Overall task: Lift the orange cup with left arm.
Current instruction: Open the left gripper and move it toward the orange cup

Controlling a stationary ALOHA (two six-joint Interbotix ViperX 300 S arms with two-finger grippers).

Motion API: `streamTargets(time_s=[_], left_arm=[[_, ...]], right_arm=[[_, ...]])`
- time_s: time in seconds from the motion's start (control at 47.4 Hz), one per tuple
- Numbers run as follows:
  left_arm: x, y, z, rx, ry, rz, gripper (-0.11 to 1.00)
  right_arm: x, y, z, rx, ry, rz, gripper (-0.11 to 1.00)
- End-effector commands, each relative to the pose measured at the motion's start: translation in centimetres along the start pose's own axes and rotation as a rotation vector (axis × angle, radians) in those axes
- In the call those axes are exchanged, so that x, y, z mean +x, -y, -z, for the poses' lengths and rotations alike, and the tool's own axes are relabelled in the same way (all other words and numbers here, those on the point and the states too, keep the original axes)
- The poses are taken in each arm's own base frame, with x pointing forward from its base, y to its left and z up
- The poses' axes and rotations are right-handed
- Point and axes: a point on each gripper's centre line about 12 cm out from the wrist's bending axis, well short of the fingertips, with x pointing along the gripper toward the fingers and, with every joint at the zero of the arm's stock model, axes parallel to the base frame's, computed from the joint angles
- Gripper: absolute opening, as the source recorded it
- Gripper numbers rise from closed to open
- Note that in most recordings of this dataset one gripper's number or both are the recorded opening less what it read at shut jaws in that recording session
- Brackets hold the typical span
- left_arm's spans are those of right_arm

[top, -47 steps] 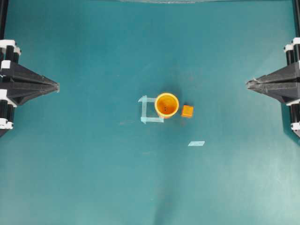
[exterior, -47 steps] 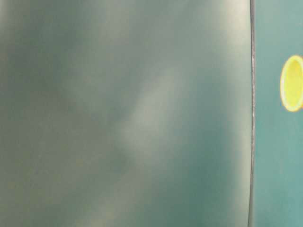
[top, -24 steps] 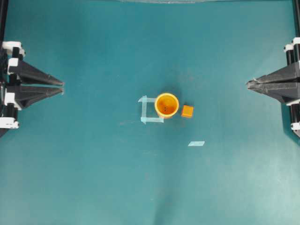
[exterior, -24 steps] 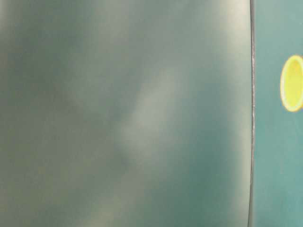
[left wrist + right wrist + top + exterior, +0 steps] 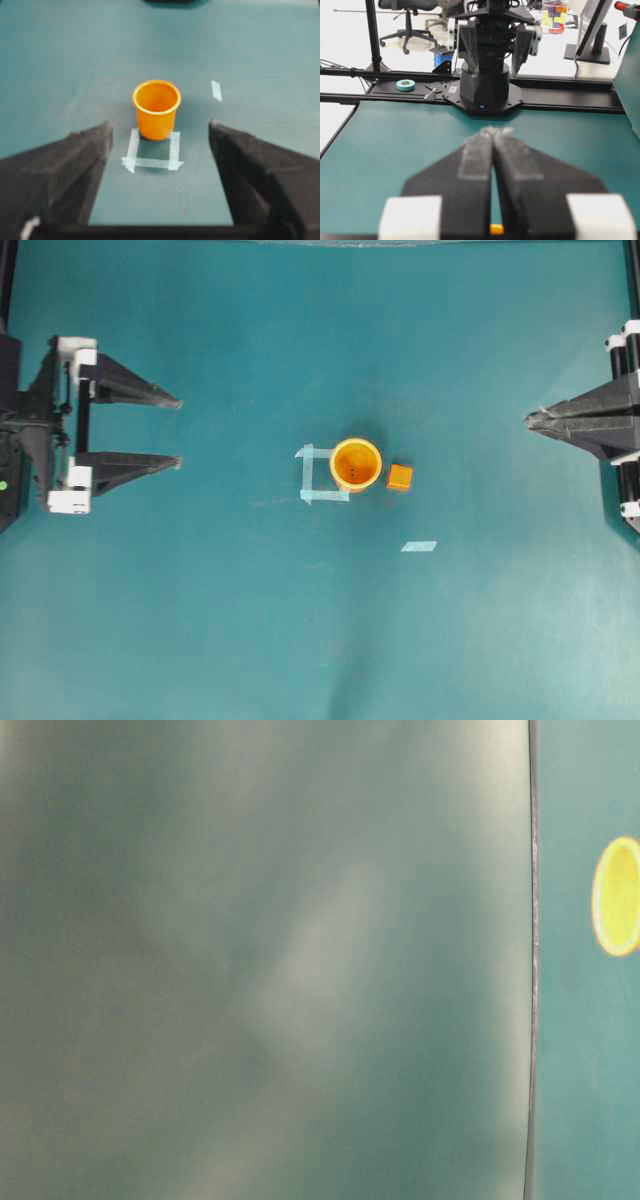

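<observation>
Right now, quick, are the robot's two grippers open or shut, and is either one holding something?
Left gripper: open wide, holding nothing; the orange cup stands apart from it.
Right gripper: shut, holding nothing.

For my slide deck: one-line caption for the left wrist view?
Open left gripper faces the small orange plastic cup, upright at a pale tape square.

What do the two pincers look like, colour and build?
Both match: the left pincer and right pincer each have two long black fingers tapering to a point, mounted on white blocks at the base. The right wrist view shows the inner finger faces covered in grey textured strips. The left carriage has black rails.
</observation>
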Motion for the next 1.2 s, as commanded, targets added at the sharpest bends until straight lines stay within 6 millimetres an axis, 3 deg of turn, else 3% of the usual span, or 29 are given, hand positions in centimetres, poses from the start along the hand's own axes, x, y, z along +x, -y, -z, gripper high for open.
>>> streamTargets(time_s=[0.0, 0.422, 0.612, 1.034, 1.182], left_arm=[[1.2, -0.2, -0.9, -0.001, 0.009, -0.009, 0.77], [7.4, -0.4, 0.5, -0.005, -0.124, -0.011, 0.85], [10.1, -0.4, 2.6, -0.009, -0.207, -0.013, 0.86], [13.5, -0.3, 7.2, -0.054, -0.314, -0.016, 0.86], [14.9, -0.2, 8.0, -0.059, -0.311, -0.014, 0.86]], right_arm=[[0.2, 0.0, -1.1, -0.003, 0.029, -0.001, 0.0], [0.2, 0.0, -1.1, -0.003, 0.026, 0.0, 0.0], [0.2, 0.0, -1.0, -0.002, 0.015, 0.0, 0.0], [0.2, 0.0, -1.0, -0.002, 0.014, 0.0, 0.0], [0.2, 0.0, -0.9, -0.003, 0.012, 0.0, 0.0]])
